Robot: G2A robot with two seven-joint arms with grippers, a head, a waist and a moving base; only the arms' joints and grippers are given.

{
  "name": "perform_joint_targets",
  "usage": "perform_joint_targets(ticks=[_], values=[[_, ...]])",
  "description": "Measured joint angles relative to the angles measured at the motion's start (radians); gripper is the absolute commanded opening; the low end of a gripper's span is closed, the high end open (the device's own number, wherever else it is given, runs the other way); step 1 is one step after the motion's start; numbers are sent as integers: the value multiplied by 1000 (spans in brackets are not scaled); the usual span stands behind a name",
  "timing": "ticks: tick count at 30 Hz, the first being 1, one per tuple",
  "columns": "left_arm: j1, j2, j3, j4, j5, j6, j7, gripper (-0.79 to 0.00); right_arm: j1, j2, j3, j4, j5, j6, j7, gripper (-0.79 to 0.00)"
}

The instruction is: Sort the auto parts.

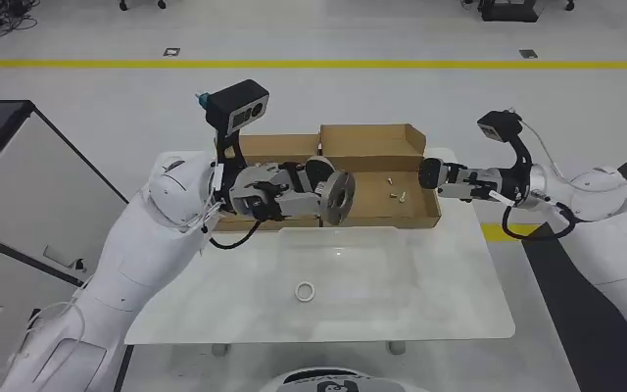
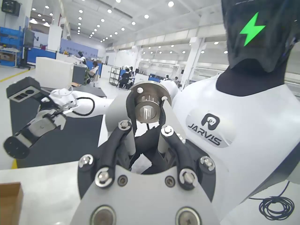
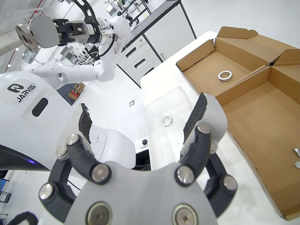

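Observation:
My left gripper [image 1: 328,193] [image 2: 145,114] is shut on a metal flanged hub [image 1: 340,195] [image 2: 150,92], held in the air over the middle of the cardboard box [image 1: 372,137]. The right wrist view catches that hub [image 3: 25,39] farther off. My right gripper [image 1: 423,176] [image 3: 143,120] stands open with nothing in it, by the box's right end. One silver ring [image 1: 305,290] [image 3: 167,121] lies on the white table. Another ring [image 3: 224,75] lies in the box's left compartment. Three small bolts [image 1: 397,186] [image 3: 296,158] rest in the right compartment.
The open box [image 3: 257,122] has two compartments and raised flaps along the table's far side. The white table [image 1: 392,284] has free room in front of the box. A grey cabinet [image 1: 39,186] stands left of the table.

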Motion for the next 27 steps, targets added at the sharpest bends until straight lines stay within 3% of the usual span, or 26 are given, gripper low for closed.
perform_joint_targets(ticks=[15, 27], values=[[19, -27, -4, -22, -362, -18, 10, -785, 0, 0, 0, 0, 0, 0, 0, 0], [62, -79, -72, -58, -555, 62, -71, -785, 0, 0, 0, 0, 0, 0, 0, 0]])
